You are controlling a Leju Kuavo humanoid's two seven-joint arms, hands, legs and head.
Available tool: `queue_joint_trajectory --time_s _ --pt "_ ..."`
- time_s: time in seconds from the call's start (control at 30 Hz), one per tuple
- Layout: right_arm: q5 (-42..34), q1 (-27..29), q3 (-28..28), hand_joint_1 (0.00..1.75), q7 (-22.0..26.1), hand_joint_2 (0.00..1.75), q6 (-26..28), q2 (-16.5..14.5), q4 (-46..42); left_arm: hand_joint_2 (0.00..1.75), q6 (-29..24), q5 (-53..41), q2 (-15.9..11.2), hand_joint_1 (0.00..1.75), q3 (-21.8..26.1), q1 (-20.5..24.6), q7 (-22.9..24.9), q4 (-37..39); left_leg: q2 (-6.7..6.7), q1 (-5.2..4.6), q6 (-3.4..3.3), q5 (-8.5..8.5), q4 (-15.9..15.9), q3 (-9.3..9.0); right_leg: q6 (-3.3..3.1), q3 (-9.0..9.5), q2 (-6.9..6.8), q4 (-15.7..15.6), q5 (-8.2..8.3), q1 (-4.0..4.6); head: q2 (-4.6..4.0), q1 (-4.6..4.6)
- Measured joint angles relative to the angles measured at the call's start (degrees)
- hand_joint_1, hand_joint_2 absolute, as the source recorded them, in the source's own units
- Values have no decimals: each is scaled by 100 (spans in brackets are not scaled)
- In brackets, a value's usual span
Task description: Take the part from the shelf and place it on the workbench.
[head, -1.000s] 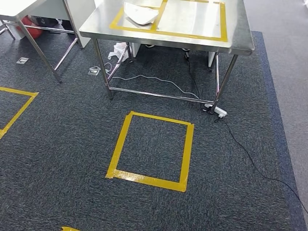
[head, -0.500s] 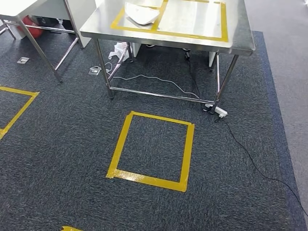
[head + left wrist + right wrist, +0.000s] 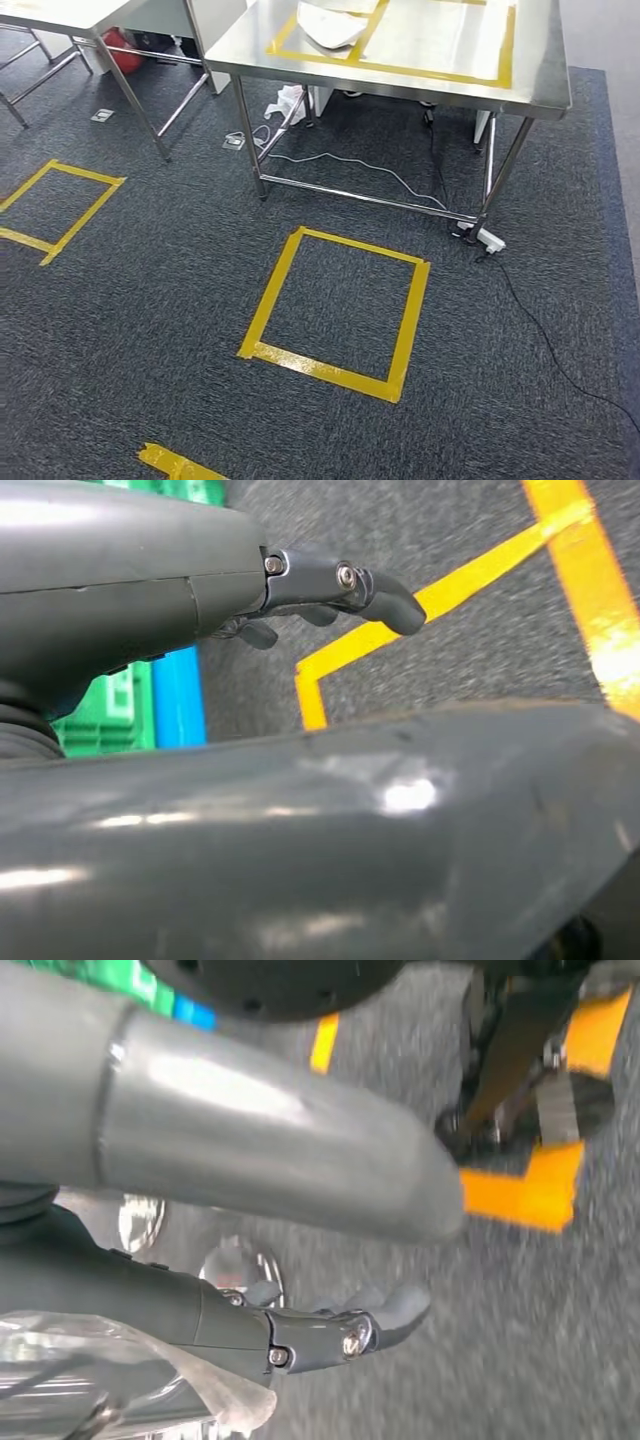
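Right hand [image 3: 302, 1330]: thumb above and dark fingers below, with nothing between them. It is open and holds nothing.
Near the right hand: shiny metal with round faces, and loose clear film.
The film is slippery, so grip the metal body, not the wrap.
Left hand [image 3: 317, 580]: fingers stretched out, holding nothing.
Workbench [image 3: 543, 90]: well ahead of both hands, beyond the taped square [image 3: 340, 310].
Bench load: a white item [image 3: 332, 25] inside the tape outline.
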State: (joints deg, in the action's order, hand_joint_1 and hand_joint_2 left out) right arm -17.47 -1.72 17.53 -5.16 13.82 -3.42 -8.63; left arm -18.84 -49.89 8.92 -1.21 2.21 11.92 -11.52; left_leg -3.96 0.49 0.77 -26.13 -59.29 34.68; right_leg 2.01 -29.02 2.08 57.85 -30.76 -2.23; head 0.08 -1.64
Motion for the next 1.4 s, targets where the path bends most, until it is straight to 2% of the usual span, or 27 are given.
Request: queue_joint_trajectory --time_s 0.07,0.13,0.17,0.2,0.27,0.33,0.4,0.43,0.47,0.53,0.6,0.63,0.67,0.7,0.73,0.77,0.83,0.9,0.97,1.03,1.1,1.17,1.2,1.23,1.27,1.33,1.4 --pt "39 2 44 0 1 0 10 -2 0 0 -108 -1 -5 0 26 1 53 1 238 -7 26 -330 -554 232 -72 -8 -153 -7 15 24 0 -26" --pt "88 3 89 0 -13 0 12 -7 0 0 -253 4 -7 0 57 -4 100 1 311 -5 37 -683 -1319 544 -110 -22 -321 -6 12 61 1 -33" --pt "112 0 111 0 -23 0 11 -11 0 0 -313 9 -8 0 76 -12 115 1 317 -5 34 -740 -1529 616 -117 -26 -403 -5 10 76 1 -33" --pt "135 -6 134 0 -35 0 11 -15 0 0 -359 15 -11 0 96 -23 123 1 323 -5 23 -689 -1526 589 -121 -26 -477 -5 8 87 1 -33" --pt "164 -23 185 0 -55 0 9 -26 0 0 -422 40 -18 0 134 -39 126 1 429 -18 -27 -354 -910 239 -120 -11 -608 -5 -1 101 1 -33" --pt "180 -34 223 0 -82 0 7 -41 0 0 -504 93 -20 0 182 -30 110 1 681 -76 -82 -144 -199 -126 -87 -4 -719 3 -22 128 1 -33" --pt "201 -43 249 0 -110 0 5 -58 0 0 -623 171 -23 0 250 -25 77 1 781 -132 -121 -149 39 -208 -35 -7 -830 4 -36 153 1 -27" --pt "213 -54 262 0 -117 0 5 -68 -2 0 -686 211 -29 0 294 -32 54 1 725 -135 -146 -142 60 -195 -7 1 -888 -4 -37 153 1 -26" --pt "228 -68 276 0 -121 0 8 -78 -4 0 -741 244 -36 0 337 -48 33 1 668 -129 -176 -125 85 -193 20 1 -881 -1 -58 143 1 -22" --pt "258 -89 310 0 -119 0 26 -90 -10 0 -858 289 -50 0 420 -59 2 2 556 -107 -242 -87 135 -201 60 -96 -623 214 -234 120 1 -4" --pt "284 -91 347 0 -125 0 108 -91 -11 0 -1073 258 -55 0 478 -44 24 2 436 -101 -288 -65 147 -188 68 -417 -306 869 -577 113 1 19" --pt "295 -87 359 0 -131 0 201 -91 -11 0 -1270 181 -56 0 497 -37 77 1 364 -107 -302 -60 146 -180 68 -613 -249 1251 -719 116 1 24" --pt "312 -86 367 0 -136 0 346 -91 -11 0 -1508 0 -58 0 519 -46 178 -19 289 -115 -309 -58 144 -179 65 -760 -228 1512 -770 120 1 22" --pt "332 -84 372 0 -140 0 539 -88 -11 0 -1741 -322 -64 0 559 -85 309 -89 211 -121 -312 -56 141 -181 58 -821 -218 1576 -708 123 1 23" --pt "351 -84 379 0 -141 0 773 -84 -11 0 -1930 -793 -70 0 644 -144 424 -213 130 -125 -313 -55 137 -187 46 -773 -201 1411 -536 125 1 21" --pt "371 -86 386 0 -143 0 1001 -79 -11 0 -2039 -1330 -71 0 782 -207 496 -369 51 -125 -311 -57 129 -192 28 -639 -139 1066 -299 125 1 21" --pt "395 -88 399 0 -153 0 1343 -67 -8 0 -2104 -2227 -40 0 1231 -285 464 -679 -94 -124 -287 -61 98 -177 -12 -339 133 349 22 112 1 19" --pt "407 -102 406 0 -166 0 1484 -62 -5 0 -2112 -2585 4 0 1708 -313 393 -894 -217 -105 -225 -45 81 -131 -42 -190 294 61 67 116 1 17" --pt "412 -118 410 0 -178 0 1520 -61 -4 0 -2118 -2656 27 0 2038 -363 372 -1045 -294 -84 -155 -23 83 -97 -82 -135 189 6 90 122 0 17" --pt "418 -116 412 0 -186 0 1530 -62 -4 0 -2122 -2675 40 0 2259 -414 366 -1152 -87 -97 -100 -152 -101 -12 -139 -94 39 -55 122 107 0 -8" --pt "423 -103 413 0 -186 0 1535 -63 -4 0 -2123 -2684 48 0 2400 -432 356 -1233 215 -98 -44 -497 -727 279 -175 -69 -148 -83 121 105 1 -35" --pt "425 -98 413 0 -186 0 1539 -62 -4 0 -2123 -2687 55 0 2483 -439 347 -1284 305 -60 8 -766 -1423 609 -188 -64 -344 -81 102 110 0 -40" --pt "425 -100 413 0 -186 0 1540 -61 -4 0 -2123 -2688 58 0 2519 -452 346 -1303 320 -37 27 -749 -1526 653 -187 -56 -433 -81 91 111 0 -40" --pt "425 -105 414 0 -187 0 1546 -61 -4 0 -2123 -2703 60 0 2553 -470 338 -1322 343 -17 40 -628 -1411 588 -181 -43 -511 -81 79 110 1 -41" --pt "428 -109 415 0 -187 0 1566 -62 -4 0 -2123 -2746 63 0 2594 -490 314 -1351 400 -2 45 -430 -1086 417 -169 -21 -582 -81 62 109 1 -41" --pt "452 -114 422 0 -193 0 1669 -63 -4 0 -2124 -2930 86 0 2718 -509 201 -1450 679 -19 23 -123 -306 22 -114 17 -708 -72 17 126 0 -44" --pt "503 -119 448 0 -214 0 1848 -63 -4 0 -2125 -3208 148 0 2927 -510 23 -1608 864 -68 -40 -69 55 -144 -44 46 -829 -72 -26 156 1 -35"
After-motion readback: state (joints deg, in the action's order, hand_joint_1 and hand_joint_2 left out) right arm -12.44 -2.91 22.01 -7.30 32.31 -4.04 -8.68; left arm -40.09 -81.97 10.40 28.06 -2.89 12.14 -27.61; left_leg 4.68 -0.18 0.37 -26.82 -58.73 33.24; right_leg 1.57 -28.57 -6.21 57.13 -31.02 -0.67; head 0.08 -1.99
